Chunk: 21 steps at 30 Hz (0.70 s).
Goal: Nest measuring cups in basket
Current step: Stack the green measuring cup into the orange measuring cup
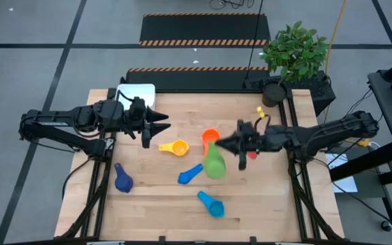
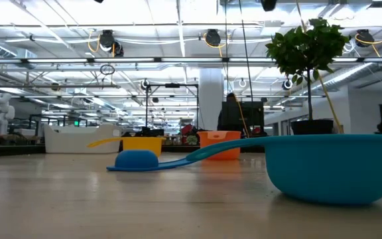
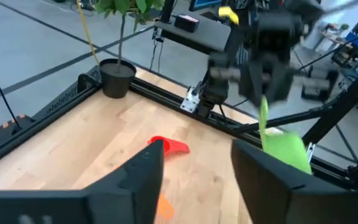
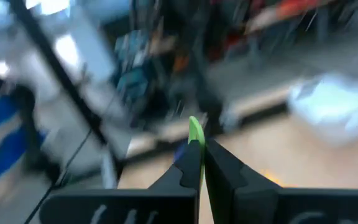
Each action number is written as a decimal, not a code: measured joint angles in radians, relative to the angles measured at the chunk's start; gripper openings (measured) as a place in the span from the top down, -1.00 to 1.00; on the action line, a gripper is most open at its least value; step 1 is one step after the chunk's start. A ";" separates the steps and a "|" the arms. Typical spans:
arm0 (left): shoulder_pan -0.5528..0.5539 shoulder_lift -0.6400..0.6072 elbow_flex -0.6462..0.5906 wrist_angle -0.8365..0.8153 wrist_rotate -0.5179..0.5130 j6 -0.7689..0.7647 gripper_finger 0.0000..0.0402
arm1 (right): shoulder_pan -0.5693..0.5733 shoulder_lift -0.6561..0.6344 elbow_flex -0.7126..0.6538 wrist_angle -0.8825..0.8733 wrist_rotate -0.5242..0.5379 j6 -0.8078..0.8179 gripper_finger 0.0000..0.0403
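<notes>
My right gripper (image 1: 224, 143) is above the table's middle, shut on the green measuring cup (image 1: 214, 163). My left gripper (image 1: 162, 126) hovers open near the far-left part of the table, pointing right toward it. On the wood lie the orange cup (image 1: 210, 136), the yellow cup (image 1: 175, 147), the dark blue cup (image 1: 122, 179) and two lighter blue cups (image 1: 190, 174) (image 1: 211, 204). The red cup (image 3: 166, 146) lies mouth up, partly under my right arm in the high view. The white basket (image 1: 136, 92) sits at the far-left corner. My right gripper pinches the green cup's flat handle (image 4: 196, 133) between its two fingers (image 4: 185, 171), with the handle's end sticking out past the fingertips. The fingers point toward the table's left. The bowl (image 3: 286, 149) hangs below the fingers and appears lifted clear of the table.
A potted plant (image 1: 295, 54) stands at the far-right corner beside the table frame. A lighter blue cup (image 2: 337, 166) lies close to the near edge. Bare wood lies between the basket and the yellow cup.
</notes>
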<state>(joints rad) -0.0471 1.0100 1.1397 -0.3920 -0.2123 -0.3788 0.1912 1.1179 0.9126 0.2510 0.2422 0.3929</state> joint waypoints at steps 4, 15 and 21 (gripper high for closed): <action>0.001 0.000 0.000 0.000 0.000 0.000 -0.17 | -0.036 0.002 0.000 0.154 0.116 -0.119 1.00; 0.052 0.000 0.000 0.000 -0.006 -0.140 -0.22 | -0.155 0.009 0.001 0.224 0.171 -0.522 1.00; 0.081 0.000 0.000 0.042 0.012 -0.286 -0.21 | -0.199 0.009 0.001 0.249 0.142 -0.658 1.00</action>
<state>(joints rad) 0.0335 1.0100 1.1393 -0.3495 -0.2006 -0.6650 -0.0082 1.1267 0.9134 0.5001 0.3841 -0.2654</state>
